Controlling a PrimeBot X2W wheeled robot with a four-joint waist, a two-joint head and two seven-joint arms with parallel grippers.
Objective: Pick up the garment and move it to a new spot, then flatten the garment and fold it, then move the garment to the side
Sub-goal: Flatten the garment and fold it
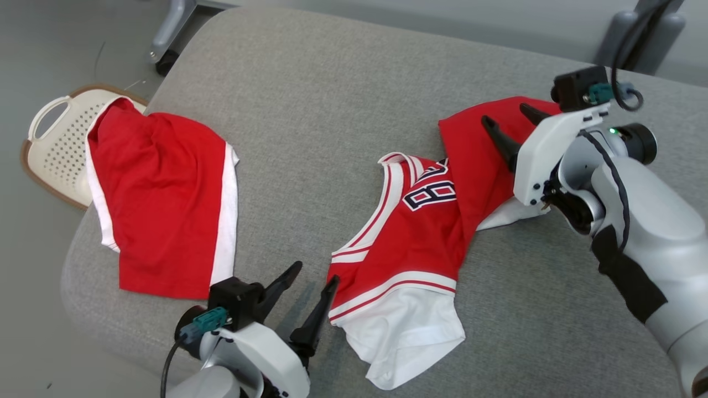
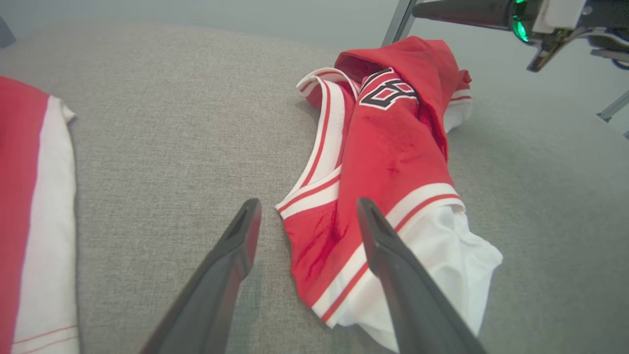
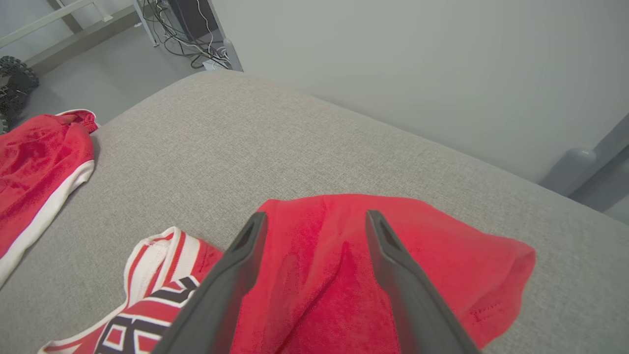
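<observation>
1. Left gripper [image 1: 317,272], nearest the lens at the bottom edge: fingers spread wide, nothing between them. Tips sat low over the grey cushion [image 1: 310,110], just beside the lower left hem of the jersey [image 1: 409,243]. Contact with the cloth could not be told.
2. Far left: cream perforated basket [image 1: 55,149] on the floor against the cushion's edge, partly covered by cloth.
3. Red shorts [image 1: 166,204] with a white side stripe lay on the cushion's left part, upper end hanging over the edge onto the basket. Well apart from the jersey.
4. Jersey, red with white trim and a dark number, lay crumpled and twisted right of the cushion's middle. White lower part pointed toward the camera, and a plain red fold was thrown over the far right end.
5. Right gripper [image 1: 503,113]: fingers released and wide apart, grasping nothing, poised over the jersey's far red fold. Touching or just above, could not tell.
</observation>
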